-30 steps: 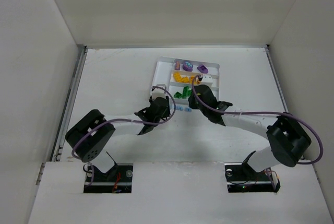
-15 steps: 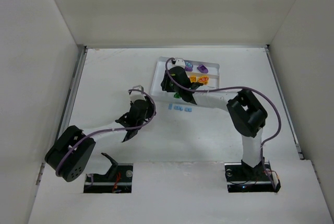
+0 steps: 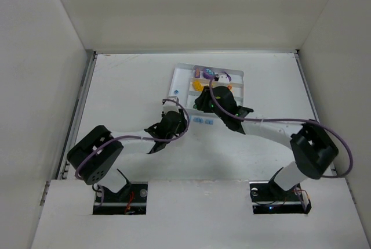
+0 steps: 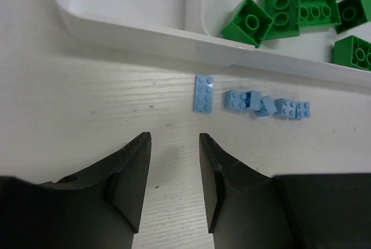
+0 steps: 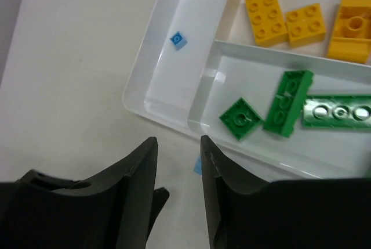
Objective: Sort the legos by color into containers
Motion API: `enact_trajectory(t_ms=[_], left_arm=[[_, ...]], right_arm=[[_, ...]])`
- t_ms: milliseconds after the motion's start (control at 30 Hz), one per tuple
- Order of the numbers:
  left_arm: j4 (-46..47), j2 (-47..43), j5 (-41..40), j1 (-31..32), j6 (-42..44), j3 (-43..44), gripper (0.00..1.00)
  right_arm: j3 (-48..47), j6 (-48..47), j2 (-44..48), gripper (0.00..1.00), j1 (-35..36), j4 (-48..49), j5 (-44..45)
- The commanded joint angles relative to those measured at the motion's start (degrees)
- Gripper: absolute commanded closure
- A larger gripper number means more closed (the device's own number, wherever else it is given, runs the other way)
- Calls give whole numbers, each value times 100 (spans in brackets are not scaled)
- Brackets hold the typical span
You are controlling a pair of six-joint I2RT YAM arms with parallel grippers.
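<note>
The white tray (image 3: 180,76) lies at the table's far middle. Its long sections hold purple bricks (image 3: 207,75), yellow bricks (image 5: 269,14) and green bricks (image 4: 278,2). One tiny pale blue brick (image 5: 178,40) lies in the tall section. Several pale blue bricks (image 4: 203,93) lie in a row on the table just in front of the tray's near wall (image 4: 145,28). My left gripper (image 4: 174,137) is open and empty, low over the table just short of that row. My right gripper (image 5: 178,140) is open and empty above the tray's near corner.
White walls close in the table on the left, right and far sides. The two grippers (image 3: 171,122) (image 3: 203,101) are close together near the tray's near edge. Purple cables loop from both arms.
My right gripper has drawn back from over the tray's tall section, where a pale blue brick now lies. My left gripper has moved right, back toward the blue bricks on the table.
</note>
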State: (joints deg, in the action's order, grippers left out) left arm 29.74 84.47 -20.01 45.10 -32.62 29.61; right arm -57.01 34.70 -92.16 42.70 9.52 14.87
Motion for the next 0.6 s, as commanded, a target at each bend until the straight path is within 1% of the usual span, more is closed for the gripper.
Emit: enact_trajectory(t_ms=[0, 133, 300, 567], left_arm=[[120, 297, -73, 204, 151, 440, 64], [-55, 702, -248, 301, 212, 766, 64], [-284, 1098, -565, 398, 458, 1082, 65], [-486, 1616, -811, 565, 564, 1443, 66]], right_arm=[[847, 125, 724, 59, -82, 630, 121], [1630, 178, 1348, 59, -65, 718, 95], [2158, 204, 1850, 59, -134, 805, 130], [2335, 169, 2062, 59, -249, 982, 51]])
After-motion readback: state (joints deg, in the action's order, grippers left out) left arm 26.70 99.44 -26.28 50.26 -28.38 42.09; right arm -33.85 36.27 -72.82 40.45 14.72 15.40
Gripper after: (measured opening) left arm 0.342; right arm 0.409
